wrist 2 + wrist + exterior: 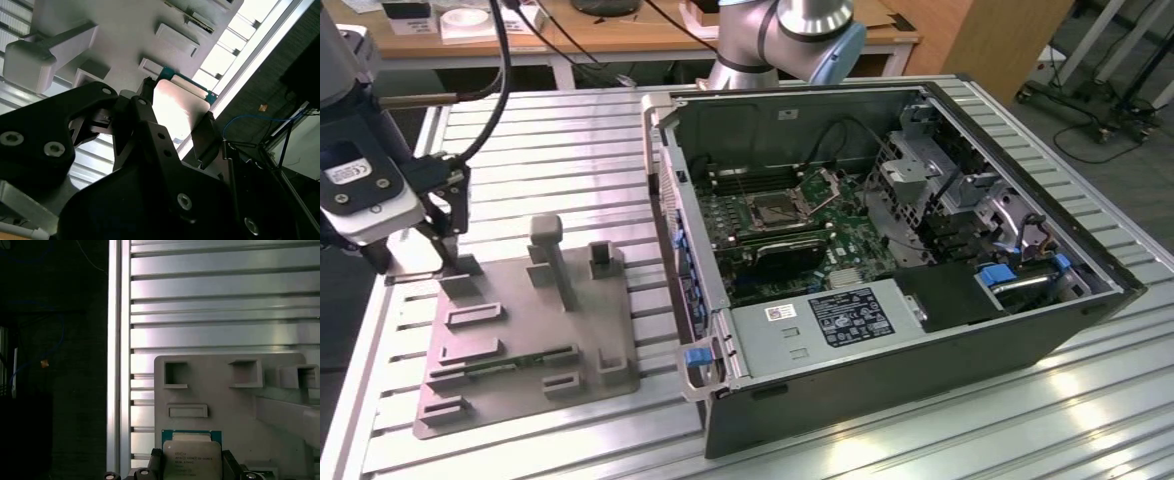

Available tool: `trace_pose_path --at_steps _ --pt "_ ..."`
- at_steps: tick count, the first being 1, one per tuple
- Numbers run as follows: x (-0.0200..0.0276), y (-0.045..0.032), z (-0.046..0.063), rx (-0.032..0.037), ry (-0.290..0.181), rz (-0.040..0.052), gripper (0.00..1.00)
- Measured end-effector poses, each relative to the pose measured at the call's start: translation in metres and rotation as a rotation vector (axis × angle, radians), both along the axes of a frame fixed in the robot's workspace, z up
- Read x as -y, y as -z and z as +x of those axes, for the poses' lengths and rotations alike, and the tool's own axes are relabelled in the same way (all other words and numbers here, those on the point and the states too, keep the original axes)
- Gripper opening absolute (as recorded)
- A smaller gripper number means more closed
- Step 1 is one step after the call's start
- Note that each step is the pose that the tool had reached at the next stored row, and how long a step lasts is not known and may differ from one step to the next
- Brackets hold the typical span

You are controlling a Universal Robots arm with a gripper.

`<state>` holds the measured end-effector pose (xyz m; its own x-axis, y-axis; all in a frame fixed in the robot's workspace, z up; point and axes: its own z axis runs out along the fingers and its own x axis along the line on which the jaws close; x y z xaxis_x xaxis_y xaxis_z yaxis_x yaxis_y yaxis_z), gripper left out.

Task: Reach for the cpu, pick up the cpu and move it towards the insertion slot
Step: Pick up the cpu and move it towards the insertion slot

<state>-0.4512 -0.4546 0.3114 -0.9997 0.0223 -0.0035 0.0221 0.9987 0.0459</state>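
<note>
The gripper (176,100), barely parted, clasps the cpu (192,457).

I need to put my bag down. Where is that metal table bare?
Bare slats: behind the fixture plate, toward the exterior view's left of the computer case; also in front of the case. Crowded: the plate corner, where the gripper straddles the cpu.

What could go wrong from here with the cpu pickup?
1. The pincer straddles the cpu at its thin edges on the fixture plate. The chip could tilt or slip when lifted.
2. The computer case wall stands between the plate and the insertion slot, so a low carry might clip it.
</note>
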Motion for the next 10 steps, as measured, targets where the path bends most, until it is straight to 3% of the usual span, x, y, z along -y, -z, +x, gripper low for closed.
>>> trace_pose_path --at_steps 10 --pt "0.0 -0.0107 0.0 -0.0006 0.0 0.0 0.54"
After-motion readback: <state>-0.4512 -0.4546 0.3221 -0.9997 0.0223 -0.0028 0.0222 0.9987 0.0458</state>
